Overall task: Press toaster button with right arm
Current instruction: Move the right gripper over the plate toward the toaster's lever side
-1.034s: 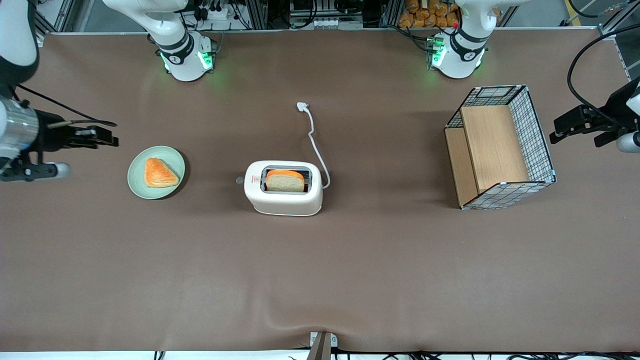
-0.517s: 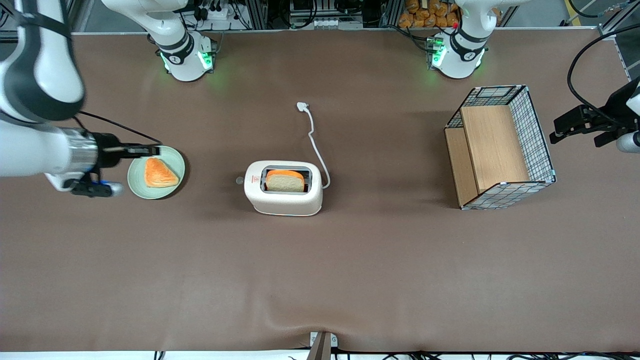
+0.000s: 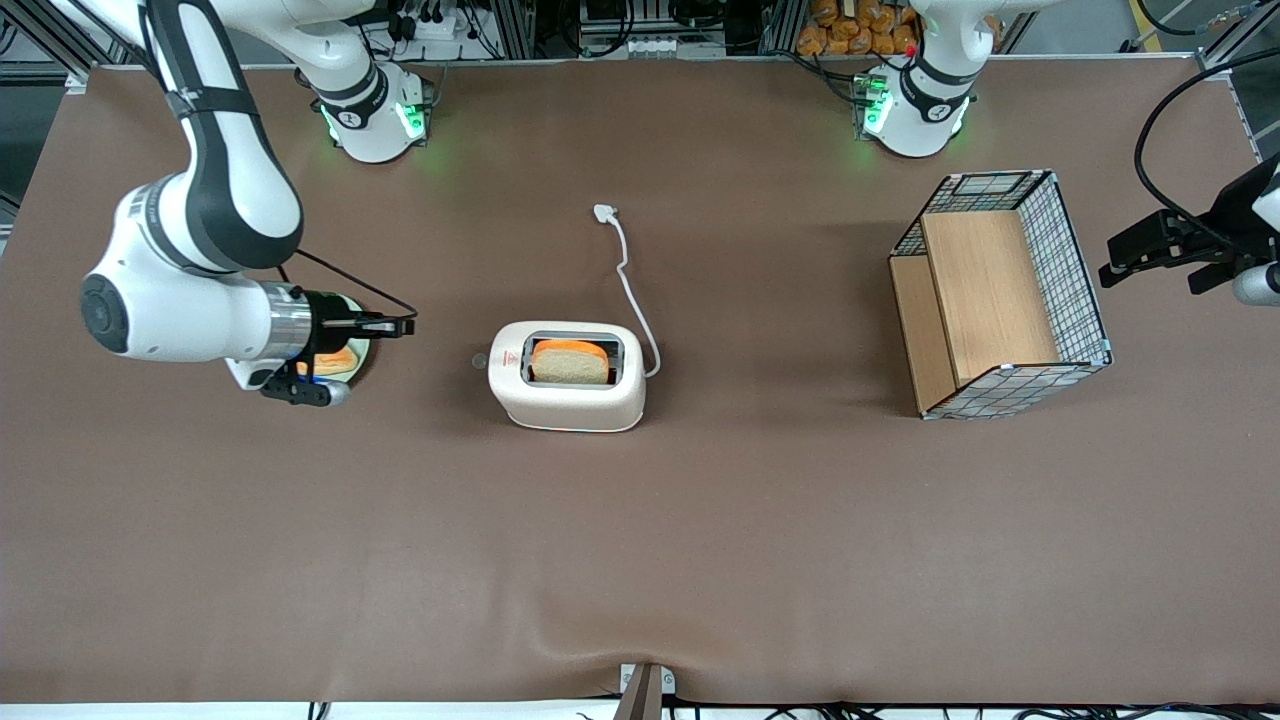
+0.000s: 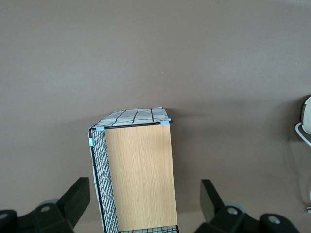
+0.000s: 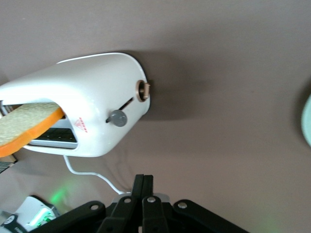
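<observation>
I have the table (image 3: 700, 560) with the toaster (image 3: 567, 392) near its middle, well apart from the wire basket (image 3: 1000, 295) toward the parked arm's end; the right arm (image 3: 190, 310) reaches in, gripper steeply down, from the working arm's end, its wrist over the green plate (image 3: 352, 368) and pastry (image 3: 335, 360); the gripper (image 3: 403, 325) hangs in the open gap between plate and toaster, not yet touching anything.

In the right wrist view the gripper (image 5: 143, 187) has its two fingers pressed together with nothing between them, which I judge right for poking; the step in hand is the approach to the toaster button (image 5: 117, 118), the small grey knob riding in a slot on the short end that faces my gripper; just beside it on that end sits a tan dial (image 5: 144, 90), so I would line up on the grey knob carefully, come down on it along its slot rather than jabbing straight at the end, and press slowly so the light casing does not slide.

The toaster's long axis runs along the table's length, from working-arm end to parked-arm end; its button end points at my gripper, its white cord (image 3: 630, 285) leaves the other short end and trails away from the front camera; a bread slice (image 3: 570, 362) stands in the slot.
</observation>
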Controlling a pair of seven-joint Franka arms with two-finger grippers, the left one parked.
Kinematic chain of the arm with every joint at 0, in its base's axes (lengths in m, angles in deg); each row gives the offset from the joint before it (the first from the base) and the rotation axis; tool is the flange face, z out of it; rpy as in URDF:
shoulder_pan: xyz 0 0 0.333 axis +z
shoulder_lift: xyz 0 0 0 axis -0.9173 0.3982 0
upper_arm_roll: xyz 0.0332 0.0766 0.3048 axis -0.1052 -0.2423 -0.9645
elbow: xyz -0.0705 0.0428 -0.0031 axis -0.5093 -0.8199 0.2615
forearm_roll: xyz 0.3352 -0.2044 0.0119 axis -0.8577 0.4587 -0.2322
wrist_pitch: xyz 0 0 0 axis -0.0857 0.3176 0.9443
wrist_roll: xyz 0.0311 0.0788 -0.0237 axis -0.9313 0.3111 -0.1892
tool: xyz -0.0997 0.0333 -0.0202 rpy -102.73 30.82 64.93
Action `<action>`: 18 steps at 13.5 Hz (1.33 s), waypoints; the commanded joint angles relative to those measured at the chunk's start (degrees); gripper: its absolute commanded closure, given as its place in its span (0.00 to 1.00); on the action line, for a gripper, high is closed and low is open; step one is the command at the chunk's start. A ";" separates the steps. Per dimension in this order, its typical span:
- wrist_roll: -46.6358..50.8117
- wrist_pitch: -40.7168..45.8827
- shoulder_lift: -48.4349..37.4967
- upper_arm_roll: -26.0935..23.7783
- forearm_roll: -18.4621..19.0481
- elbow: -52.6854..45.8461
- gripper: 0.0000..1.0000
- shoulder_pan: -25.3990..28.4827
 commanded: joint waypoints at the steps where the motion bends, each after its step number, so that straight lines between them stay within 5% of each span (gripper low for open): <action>1: -8.88 -2.57 -2.88 0.46 -5.62 5.19 1.00 -2.18; 18: -12.34 -18.05 1.68 0.20 -15.73 9.07 1.00 3.43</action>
